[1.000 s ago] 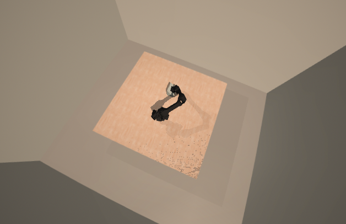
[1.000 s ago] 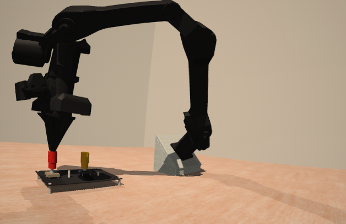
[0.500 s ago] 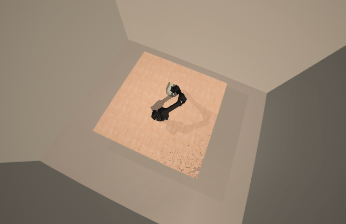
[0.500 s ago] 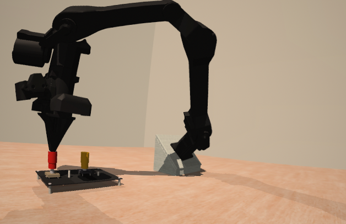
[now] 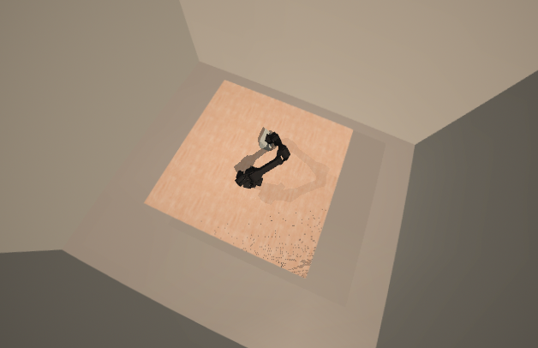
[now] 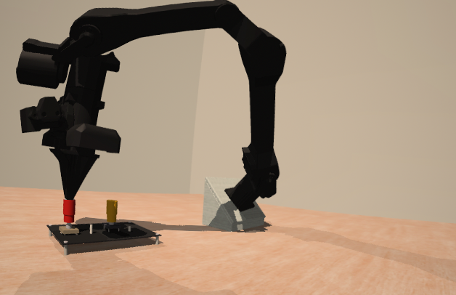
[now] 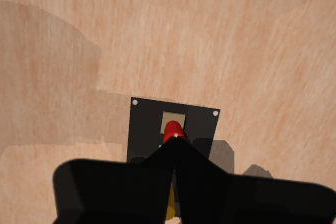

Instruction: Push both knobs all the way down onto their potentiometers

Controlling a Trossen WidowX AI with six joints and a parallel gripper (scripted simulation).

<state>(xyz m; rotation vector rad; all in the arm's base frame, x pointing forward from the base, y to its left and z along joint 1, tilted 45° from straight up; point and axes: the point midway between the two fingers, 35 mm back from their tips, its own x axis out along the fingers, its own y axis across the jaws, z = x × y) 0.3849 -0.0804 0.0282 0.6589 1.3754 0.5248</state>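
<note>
The black circuit board (image 6: 91, 237) (image 7: 145, 130) stands on short pale legs. A red knob (image 6: 69, 211) (image 7: 173, 128) stands upright over a tan potentiometer (image 6: 69, 230) (image 7: 173, 117), with a short bit of grey shaft showing between them. A yellow knob (image 6: 112, 211) (image 7: 170, 202) stands over a dark potentiometer (image 6: 112, 227); a small gap seems to show below it. My gripper (image 6: 69, 198) (image 7: 175, 142) is shut and empty. Its tips are at the top of the red knob, seemingly touching it. In the top view the arm hides the board.
A small white post (image 6: 91, 229) stands on the board between the two potentiometers, and another (image 6: 129, 228) stands beyond the dark one. The grey wedge-shaped base (image 6: 218, 203) (image 5: 264, 139) of the arm stands on the wooden table (image 5: 197, 171) (image 6: 319, 261). The arm arches over from it.
</note>
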